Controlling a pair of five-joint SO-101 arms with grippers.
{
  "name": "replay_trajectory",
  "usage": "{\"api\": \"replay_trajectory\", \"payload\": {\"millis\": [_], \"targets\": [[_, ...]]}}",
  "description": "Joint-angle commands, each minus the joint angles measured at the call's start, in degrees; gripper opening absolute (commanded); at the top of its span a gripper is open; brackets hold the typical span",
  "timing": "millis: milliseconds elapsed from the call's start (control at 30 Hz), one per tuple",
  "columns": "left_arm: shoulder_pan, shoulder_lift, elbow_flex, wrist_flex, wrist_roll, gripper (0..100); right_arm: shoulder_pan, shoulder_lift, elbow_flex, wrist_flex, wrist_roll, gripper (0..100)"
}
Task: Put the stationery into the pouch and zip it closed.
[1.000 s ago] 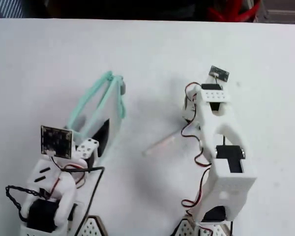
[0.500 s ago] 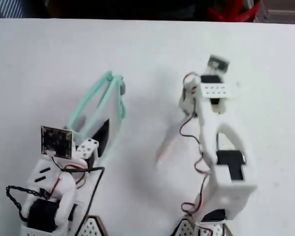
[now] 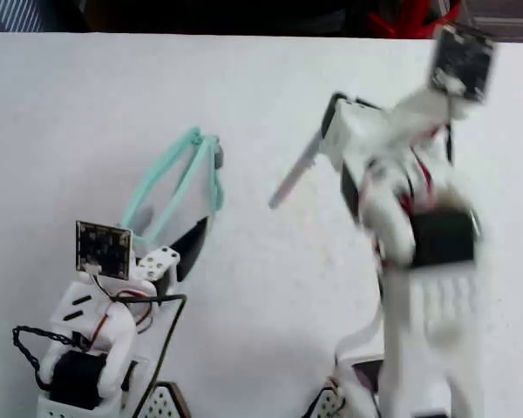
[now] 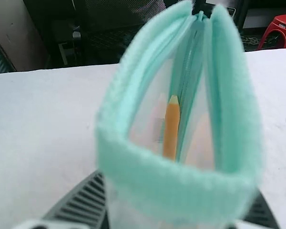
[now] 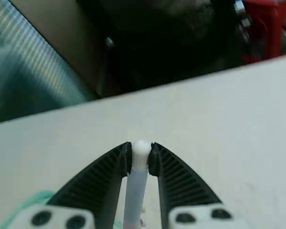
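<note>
Two claws, both mine. Left claw clamps the pouch so its mouth gapes; right claw pinches a white pen beside the pouch, ready to insert.

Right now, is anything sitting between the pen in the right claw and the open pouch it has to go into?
Nothing visible does. In the high view, bare table lies between the white pen, pinched in the right claw, and the pouch, whose mouth gapes open. A pencil lies inside it.

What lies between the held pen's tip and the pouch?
Nothing: in the high view, bare table separates the pen from the pouch.
</note>
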Motion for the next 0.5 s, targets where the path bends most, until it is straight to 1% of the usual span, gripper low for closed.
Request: {"api": "replay_trajectory", "payload": {"millis": [0,133,267,400,467], "targets": [[0.92,0.13,-0.18,-0.79,-0.18,29,-3.91,-10.24,-2.64,-6.99,0.70,1.9],[0.92,0.13,-0.09,-0.79,-0.18,29,-10.51,-12.26,-2.90,-12.00,0.70,1.9],[0.92,0.13,-0.09,-0.88,-0.26,29,-16.92,-11.38,-2.90,-13.58,0.70,1.9],[0.92,0.13,-0.09,-1.05,-0.44,29,-20.62,-8.04,-2.81,-14.81,1.23,1.9],[0.92,0.13,-0.09,-1.14,-0.44,29,-21.76,-5.05,-2.81,-17.10,3.78,1.9]]}}
